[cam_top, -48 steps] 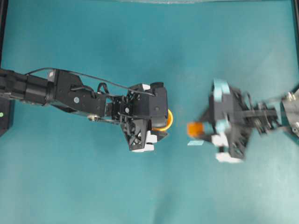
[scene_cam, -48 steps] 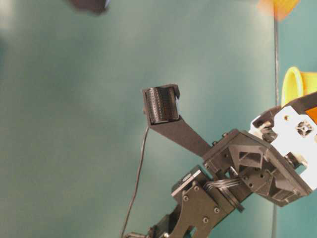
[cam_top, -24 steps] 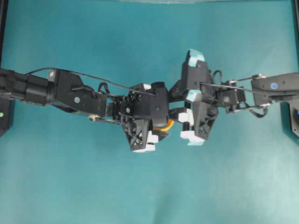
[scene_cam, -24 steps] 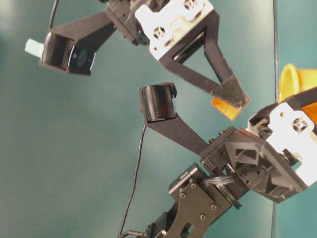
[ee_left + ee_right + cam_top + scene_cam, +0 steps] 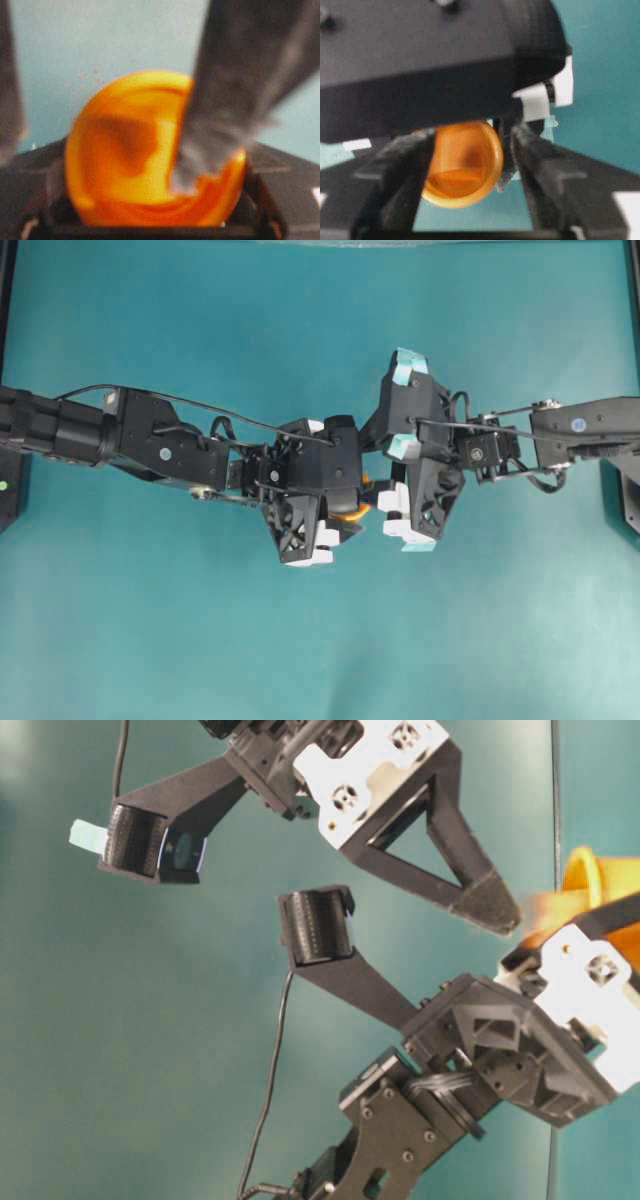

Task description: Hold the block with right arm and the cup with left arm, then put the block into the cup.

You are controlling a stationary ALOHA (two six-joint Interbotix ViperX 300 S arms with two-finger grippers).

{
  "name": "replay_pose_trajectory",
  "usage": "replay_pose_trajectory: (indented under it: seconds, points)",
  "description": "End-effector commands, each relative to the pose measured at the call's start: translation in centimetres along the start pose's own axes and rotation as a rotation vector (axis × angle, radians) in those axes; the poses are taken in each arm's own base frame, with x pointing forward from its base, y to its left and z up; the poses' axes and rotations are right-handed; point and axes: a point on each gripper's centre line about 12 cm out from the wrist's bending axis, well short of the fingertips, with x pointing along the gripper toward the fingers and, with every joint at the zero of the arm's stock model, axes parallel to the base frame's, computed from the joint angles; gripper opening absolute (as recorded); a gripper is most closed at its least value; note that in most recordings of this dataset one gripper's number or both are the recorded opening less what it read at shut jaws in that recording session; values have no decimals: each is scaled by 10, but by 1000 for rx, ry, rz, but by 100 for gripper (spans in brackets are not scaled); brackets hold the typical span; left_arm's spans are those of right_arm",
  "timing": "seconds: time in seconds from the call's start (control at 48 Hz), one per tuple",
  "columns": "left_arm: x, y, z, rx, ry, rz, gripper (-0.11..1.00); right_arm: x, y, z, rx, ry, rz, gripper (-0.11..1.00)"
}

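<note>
The cup (image 5: 150, 150) fills the centre of the left wrist view, held upright by the left hand (image 5: 325, 512), whose fingers close on its wall. It looks like thin, light, smooth plastic, so I judge the grip should stay on the outer wall below the rim, firm but not crushing. The block (image 5: 457, 177) seems to lie inside the cup, low in its mouth in the right wrist view; it is tiny and light and may bounce out. The right hand (image 5: 465, 150) stands at the rim with its fingers spread wide and holds nothing.
</note>
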Motion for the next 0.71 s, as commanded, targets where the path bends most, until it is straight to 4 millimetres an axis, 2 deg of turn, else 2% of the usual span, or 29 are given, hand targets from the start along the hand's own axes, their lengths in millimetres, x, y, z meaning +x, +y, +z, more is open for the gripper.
replay_pose_trajectory:
  seconds: [0.0, 0.688]
  points:
    - [-5, -3, 16, 8, -46, -6, 65, -6, 5, 14, -1, -42, 15, 66]
    - [-5, -3, 15, 8, -43, -6, 65, -6, 5, 13, -2, -38, 15, 65]
